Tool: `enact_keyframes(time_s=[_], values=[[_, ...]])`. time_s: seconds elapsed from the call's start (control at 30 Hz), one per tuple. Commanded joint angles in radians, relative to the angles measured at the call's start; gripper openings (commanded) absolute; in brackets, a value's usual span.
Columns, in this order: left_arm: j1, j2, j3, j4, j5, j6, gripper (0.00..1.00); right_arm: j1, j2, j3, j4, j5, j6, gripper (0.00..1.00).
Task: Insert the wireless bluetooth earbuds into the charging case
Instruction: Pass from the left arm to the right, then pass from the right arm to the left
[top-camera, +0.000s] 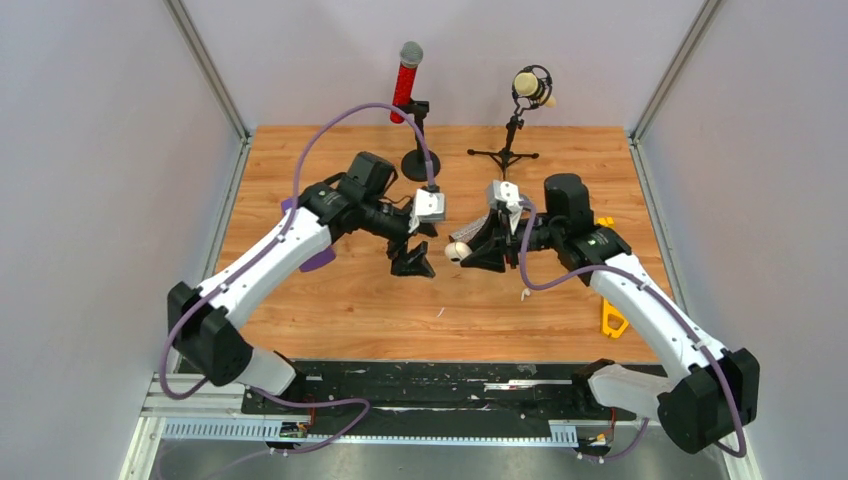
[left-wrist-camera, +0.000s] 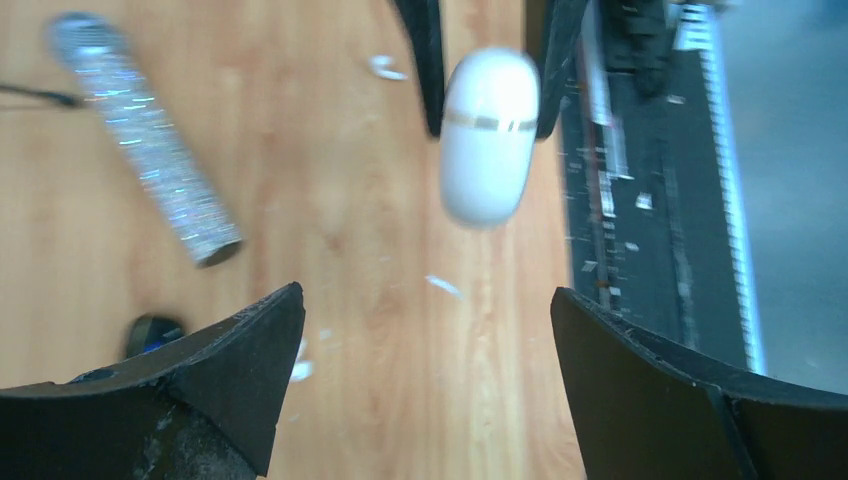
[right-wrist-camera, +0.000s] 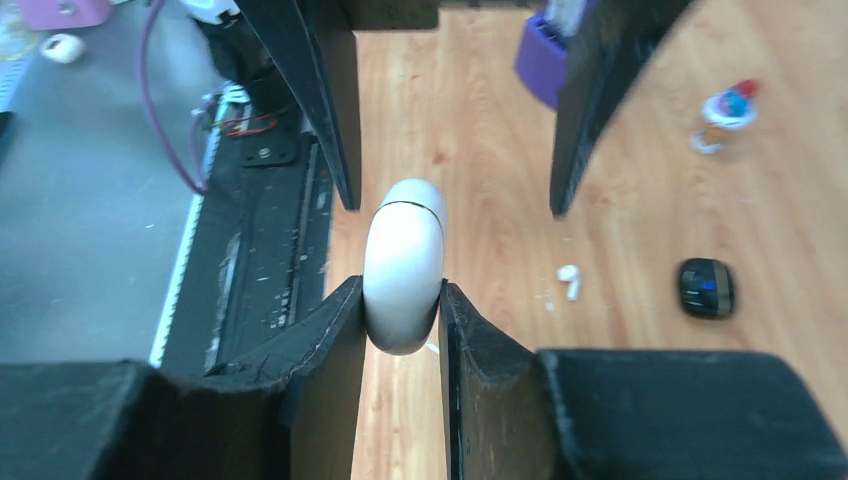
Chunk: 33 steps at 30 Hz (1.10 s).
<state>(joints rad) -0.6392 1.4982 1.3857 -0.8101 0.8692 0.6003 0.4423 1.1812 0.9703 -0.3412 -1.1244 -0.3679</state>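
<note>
Above the middle of the tabletop (top-camera: 350, 300), the right fingers (right-wrist-camera: 320, 340) are pinching the white charging case (right-wrist-camera: 403, 250) by one end and holding it clear of the wood. The left fingers (left-wrist-camera: 230, 370) are standing spread wide just in front of it, gripping nothing. The case is looking shut, with its seam closed. One white earbud (right-wrist-camera: 569, 281) is lying on the tabletop off to the side, near a small black case (right-wrist-camera: 707, 288); no bud is being carried.

The main danger, as I am judging it, is the grip. The shell is smooth and rounded and only a small part is being clamped, so an off-centre push from the left fingers while opening the lid could be twisting it or squirting it out. The tiny bud could also be skidding away when picked.

No brand or writing is showing readably; only a thin gold band is circling the case.
</note>
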Motion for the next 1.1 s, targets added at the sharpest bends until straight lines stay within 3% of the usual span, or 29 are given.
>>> enact_keyframes(time_s=[0.0, 0.13, 0.23, 0.4, 0.57, 0.63, 0.83, 1.07], values=[[0.049, -0.125, 0.026, 0.153, -0.196, -0.074, 1.00, -0.057, -0.049, 0.074, 0.000, 0.077, -0.031, 0.24], [0.056, -0.127, 0.125, 0.155, -0.399, -0.215, 1.00, -0.106, -0.066, 0.108, -0.010, 0.088, -0.027, 0.25], [0.056, -0.144, 0.119, 0.191, -0.405, -0.271, 1.00, -0.113, -0.073, 0.128, -0.008, 0.089, -0.020, 0.26], [0.055, -0.175, -0.026, 0.350, -0.211, -0.366, 1.00, -0.114, -0.058, 0.161, 0.020, 0.040, 0.049, 0.26], [0.055, -0.155, -0.113, 0.420, 0.169, -0.364, 1.00, -0.113, -0.049, 0.115, 0.084, -0.037, 0.119, 0.26], [0.055, -0.143, -0.128, 0.430, 0.257, -0.363, 1.00, -0.112, -0.054, 0.078, 0.109, -0.070, 0.132, 0.26], [0.033, -0.105, -0.132, 0.374, 0.334, -0.315, 1.00, -0.108, -0.054, -0.021, 0.226, -0.156, 0.196, 0.26], [-0.017, -0.034, -0.120, 0.339, 0.346, -0.284, 0.97, -0.082, -0.022, -0.026, 0.231, -0.199, 0.199, 0.26]])
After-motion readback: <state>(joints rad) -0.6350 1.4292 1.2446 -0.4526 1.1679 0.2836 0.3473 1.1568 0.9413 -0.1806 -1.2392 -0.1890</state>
